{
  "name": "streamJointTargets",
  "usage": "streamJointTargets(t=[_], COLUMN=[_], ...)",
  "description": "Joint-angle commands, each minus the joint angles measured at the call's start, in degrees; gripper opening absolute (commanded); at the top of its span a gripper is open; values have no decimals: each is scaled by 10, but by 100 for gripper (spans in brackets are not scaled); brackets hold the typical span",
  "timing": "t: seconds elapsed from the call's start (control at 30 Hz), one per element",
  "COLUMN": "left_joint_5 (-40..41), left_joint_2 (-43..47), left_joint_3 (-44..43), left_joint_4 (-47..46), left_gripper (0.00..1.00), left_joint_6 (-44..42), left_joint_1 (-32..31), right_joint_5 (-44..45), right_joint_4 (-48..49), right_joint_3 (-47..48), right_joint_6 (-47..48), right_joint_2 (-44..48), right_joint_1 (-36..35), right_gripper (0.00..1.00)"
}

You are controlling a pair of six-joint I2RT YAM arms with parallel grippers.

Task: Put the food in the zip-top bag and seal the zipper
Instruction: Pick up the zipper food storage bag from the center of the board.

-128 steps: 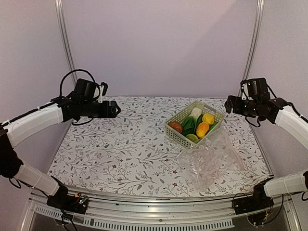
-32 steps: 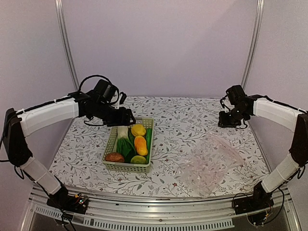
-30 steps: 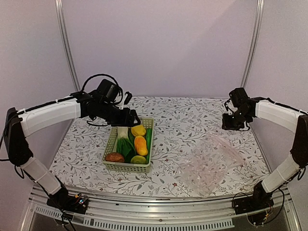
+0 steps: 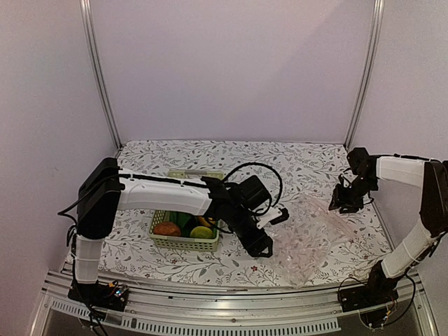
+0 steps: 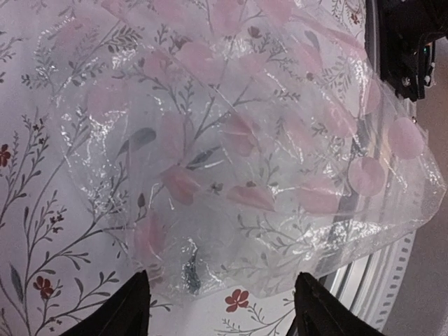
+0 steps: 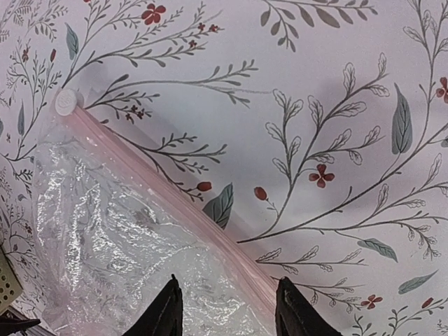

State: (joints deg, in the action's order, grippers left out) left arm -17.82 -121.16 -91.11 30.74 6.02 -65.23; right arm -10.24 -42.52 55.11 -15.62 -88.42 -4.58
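Floral surface carried the zip-top bag — left jaws open at its edge, right jaws open astride its zipper.

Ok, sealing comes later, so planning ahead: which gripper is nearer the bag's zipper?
Right. The right gripper hovers open directly over the zipper. The left gripper is open at the zip-top bag's left end, across the bag from the zipper.

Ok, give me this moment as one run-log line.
left claw open over zip-top bag edge | right claw open above zipper | food in basket | zip-top bag holds no food
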Motion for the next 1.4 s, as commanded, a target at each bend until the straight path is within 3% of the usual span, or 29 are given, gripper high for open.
streamJointTargets(t=[0.0, 0.2, 0.63, 0.83, 0.93, 1.1, 1.13, 1.17, 1.27, 1.37], left_joint_5=[-10, -10, 28, 35, 57, 116, 132, 139, 147, 170], left_joint_2=[-7, -24, -27, -13, 6, 56, 70, 86, 125, 155], left_joint_3=[-1, -5, 15, 15, 14, -6, -6, -6, -4, 1], left_joint_4=[-8, -8, -32, -48, -47, -7, -5, -5, -12, -17], left_gripper=[70, 68, 65, 65, 70, 83, 94, 99, 100, 100], left_joint_6=[8, 13, 63, 84, 78, 81, 86, 91, 95, 113], left_joint_1=[4, 10, 40, 64, 70, 79, 81, 84, 93, 108], right_joint_5=[-5, -26, -166, -167, -133, 13, 37, 60, 134, 218], right_joint_4=[1, 12, 13, -12, -26, -58, -58, -60, -71, -76], right_joint_3=[16, 21, -26, 4, 41, 170, 190, 212, 278, 327], right_joint_6=[8, 20, -3, -4, -4, 4, 8, 9, 23, 64], right_joint_2=[-33, -79, 14, 52, 72, 91, 94, 97, 98, 91], right_joint_1=[2, 2, 1, 1, 2, 1, -1, -1, -20, -93], right_gripper=[45, 43, 2, 0, 0, 0, 0, 0, 0, 0])
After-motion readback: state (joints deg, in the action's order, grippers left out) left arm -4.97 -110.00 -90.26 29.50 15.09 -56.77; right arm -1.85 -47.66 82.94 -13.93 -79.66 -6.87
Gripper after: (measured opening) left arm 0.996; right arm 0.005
